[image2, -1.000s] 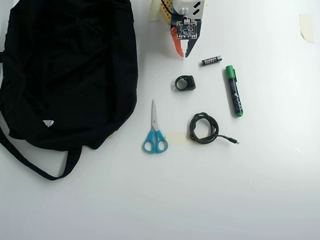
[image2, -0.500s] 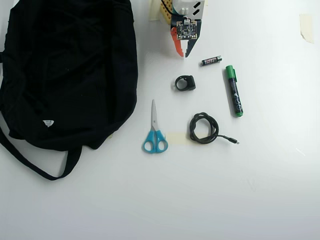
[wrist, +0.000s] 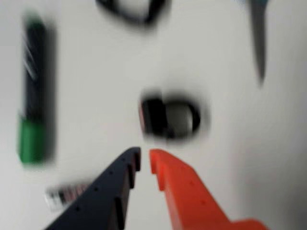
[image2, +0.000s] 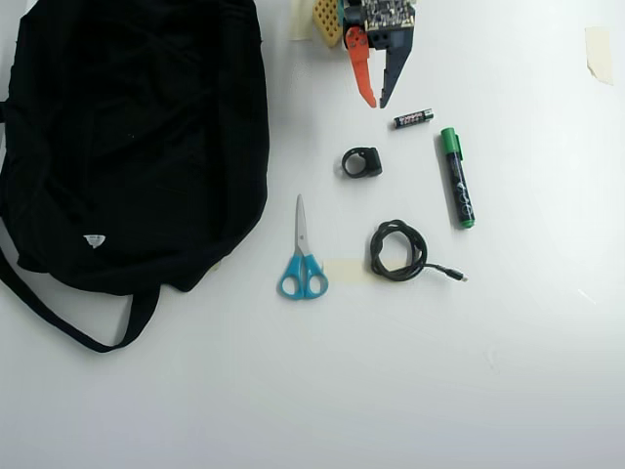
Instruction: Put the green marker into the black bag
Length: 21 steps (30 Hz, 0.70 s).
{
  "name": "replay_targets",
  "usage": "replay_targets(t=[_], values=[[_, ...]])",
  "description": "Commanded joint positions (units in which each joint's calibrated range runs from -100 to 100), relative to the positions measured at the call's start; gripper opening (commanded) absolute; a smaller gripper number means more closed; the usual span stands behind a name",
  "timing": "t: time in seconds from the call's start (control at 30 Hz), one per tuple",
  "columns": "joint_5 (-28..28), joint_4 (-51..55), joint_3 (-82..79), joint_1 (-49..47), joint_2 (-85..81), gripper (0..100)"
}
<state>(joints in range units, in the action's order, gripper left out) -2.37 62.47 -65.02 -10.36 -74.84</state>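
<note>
— So, the wrist view first: where is the green marker (wrist: 33,91)?

— Far left of that picture, blurred, lying on the white table (wrist: 96,72). Its long axis runs up and down the frame, with the green cap at the lower end, nearest the camera. The claw (wrist: 144,158) comes in from the bottom, one dark finger and one orange finger, tips nearly together with only a thin slit between them and nothing held.

— Anything else there?

— A small black ring-shaped thing (wrist: 170,117) sits just beyond the fingertips, a battery (wrist: 64,194) lies at the lower left, part of a black cable (wrist: 132,9) shows at the top edge, and a scissors blade (wrist: 259,38) at the upper right.

— And from overhead?

— The marker (image2: 457,178) lies right of centre, long axis almost straight up and down the picture, cap toward the top, the other green end toward the bottom. The battery (image2: 413,118) is just up and left of the cap, apart from it. The claw (image2: 376,103) hangs near the top edge, fingertips pointing down the picture, close together, well apart from the marker.

— The black bag (image2: 127,137)?

— It fills the upper left, its strap looping out at the lower left. The blue-handled scissors (image2: 302,256), the ring-shaped thing (image2: 361,162) and the coiled cable (image2: 398,251) lie between bag and marker.
</note>
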Motion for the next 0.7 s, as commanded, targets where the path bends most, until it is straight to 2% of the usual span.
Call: replay_targets(t=[0.0,0.37,0.67], values=[[0.17,-5.54,10.93,-0.34,6.38,2],[0.11,-29.74,14.43,-1.16,15.84,2],[0.22,-36.98,25.39,0.26,26.71,2]])
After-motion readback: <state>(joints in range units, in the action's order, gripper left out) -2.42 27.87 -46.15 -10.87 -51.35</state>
